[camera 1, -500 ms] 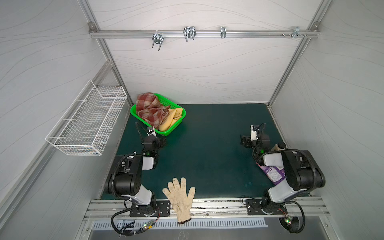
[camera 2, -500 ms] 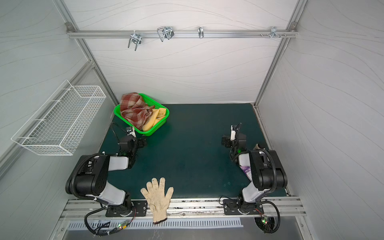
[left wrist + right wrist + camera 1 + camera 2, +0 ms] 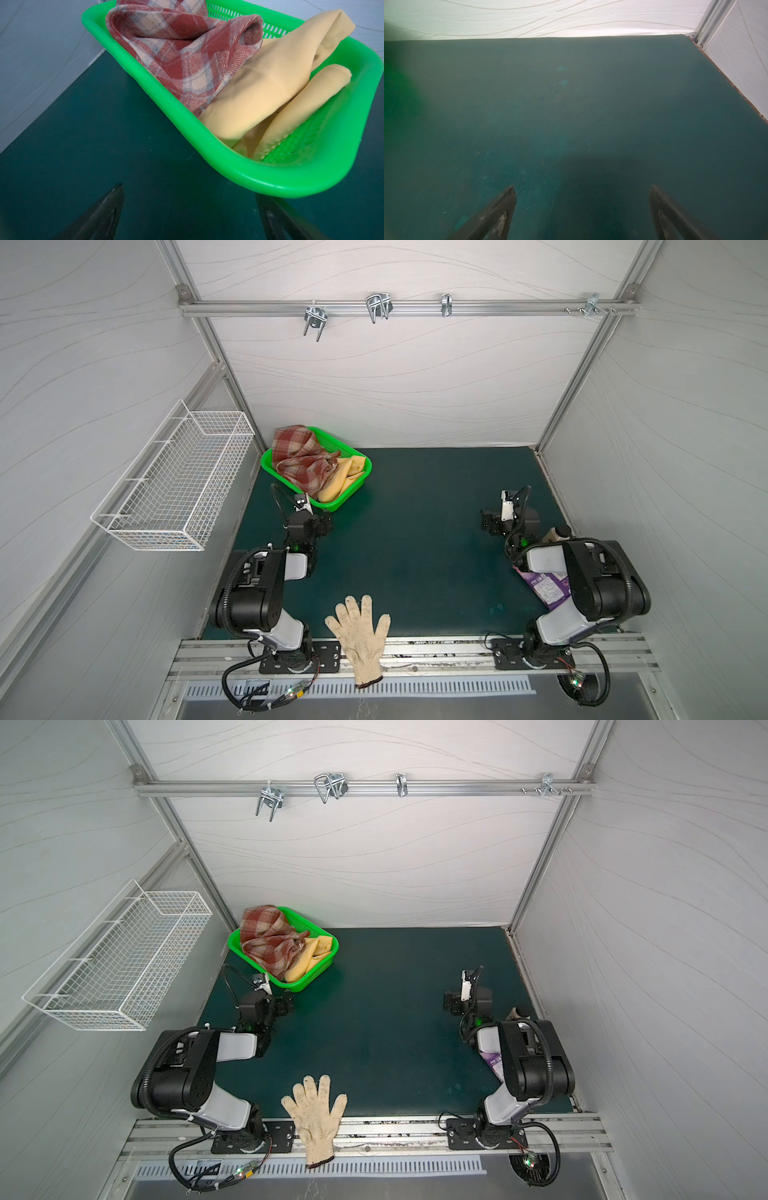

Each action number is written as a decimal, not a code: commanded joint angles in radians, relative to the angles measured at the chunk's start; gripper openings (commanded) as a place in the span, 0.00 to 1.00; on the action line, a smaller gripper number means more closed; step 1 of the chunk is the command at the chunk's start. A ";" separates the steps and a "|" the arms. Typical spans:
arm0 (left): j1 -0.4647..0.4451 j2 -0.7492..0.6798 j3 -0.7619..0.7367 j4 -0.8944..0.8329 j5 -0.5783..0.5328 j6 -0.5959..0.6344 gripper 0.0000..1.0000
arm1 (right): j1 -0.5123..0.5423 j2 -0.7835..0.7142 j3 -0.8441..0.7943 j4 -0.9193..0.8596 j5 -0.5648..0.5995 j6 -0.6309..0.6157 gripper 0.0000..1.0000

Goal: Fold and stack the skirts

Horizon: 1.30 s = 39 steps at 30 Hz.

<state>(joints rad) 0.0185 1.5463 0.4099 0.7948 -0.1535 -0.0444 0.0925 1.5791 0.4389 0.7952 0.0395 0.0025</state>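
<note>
One glove [image 3: 360, 639] lies at bottom centre of both top views, its cuff past the near edge of the mat [image 3: 415, 531]. A packet [image 3: 544, 587] shows at lower right, partly under the right arm [image 3: 582, 572]. Higher up, the left gripper [image 3: 189, 193] and right gripper [image 3: 582, 188] hang empty, jaws wide apart. Left of centre, the basket [image 3: 345, 499] holds the plaid skirt [image 3: 297, 456] at left and the yellow skirt [image 3: 338, 483] touching it at right.

Bright, even light; left tool [image 3: 189, 190] and right tool [image 3: 582, 186] blurred in wrist views.
</note>
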 commanded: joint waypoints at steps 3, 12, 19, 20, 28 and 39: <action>0.000 0.008 0.012 0.048 -0.003 0.003 0.99 | -0.004 0.000 0.008 0.008 -0.015 -0.012 0.99; 0.000 0.008 0.013 0.048 -0.002 0.003 0.99 | -0.009 -0.001 0.010 0.006 -0.024 -0.010 0.99; -0.002 -0.001 0.001 0.062 -0.015 -0.001 0.99 | 0.029 -0.022 -0.021 0.050 0.115 -0.006 0.99; -0.002 -0.005 0.001 0.056 -0.027 -0.007 0.99 | 0.047 -0.040 -0.017 0.027 0.171 -0.006 0.99; -0.003 -0.172 0.015 -0.127 -0.088 -0.039 0.99 | 0.216 -0.236 0.016 -0.126 0.372 -0.129 0.99; -0.065 -0.451 0.136 -0.610 -0.180 -0.129 0.99 | 0.358 -0.404 0.182 -0.463 0.293 -0.016 0.99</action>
<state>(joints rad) -0.0074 1.1084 0.4610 0.3367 -0.2806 -0.1402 0.4232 1.2118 0.5877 0.4637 0.3508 -0.0368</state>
